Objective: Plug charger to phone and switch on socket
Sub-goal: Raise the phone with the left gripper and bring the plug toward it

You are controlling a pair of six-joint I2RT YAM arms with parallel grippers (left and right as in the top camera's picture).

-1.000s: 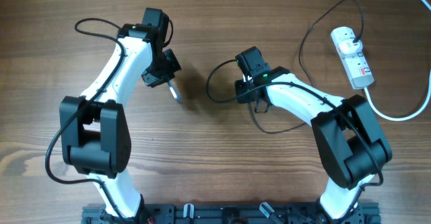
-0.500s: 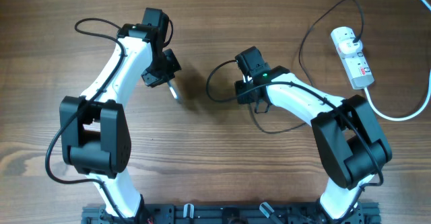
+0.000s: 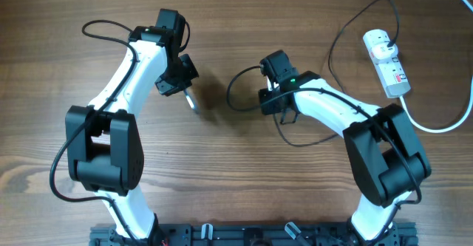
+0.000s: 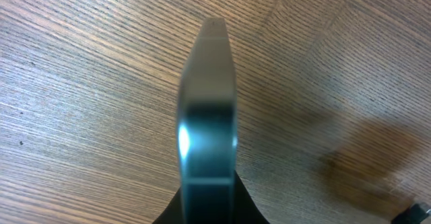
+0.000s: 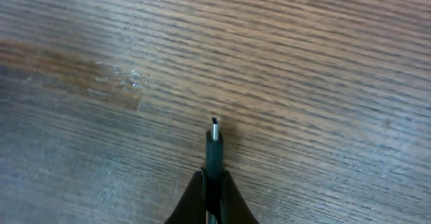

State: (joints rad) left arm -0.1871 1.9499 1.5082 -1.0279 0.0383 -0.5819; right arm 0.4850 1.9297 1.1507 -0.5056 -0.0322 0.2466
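Your left claw (image 4: pixel 207 209) is pinching the phone (image 4: pixel 207 116). The phone sticks out ahead of the fingers, edge-on to the wrist camera, with a teal gleam across its narrow side and the wooden counter (image 3: pixel 236 24) behind it. Your right claw (image 5: pixel 212 194) is pressed together on the charger (image 5: pixel 214 146). It grips the black plug so that the small metal tip pokes out just past the fingertips, over bare wood. From above, the two claws face each other, and there is a clear gap between the phone in the left one and the plug in the right one. The charger's thin black cable loops out beside the right claw. It runs back past that arm to the white adapter (image 3: pixel 382 50) seated in the socket (image 3: pixel 392 72). The socket lies well apart from the right claw, on its outer side, and a thick white cord (image 3: pixel 443 126) trails from it. The red switches are too small for you to tell how they are set.
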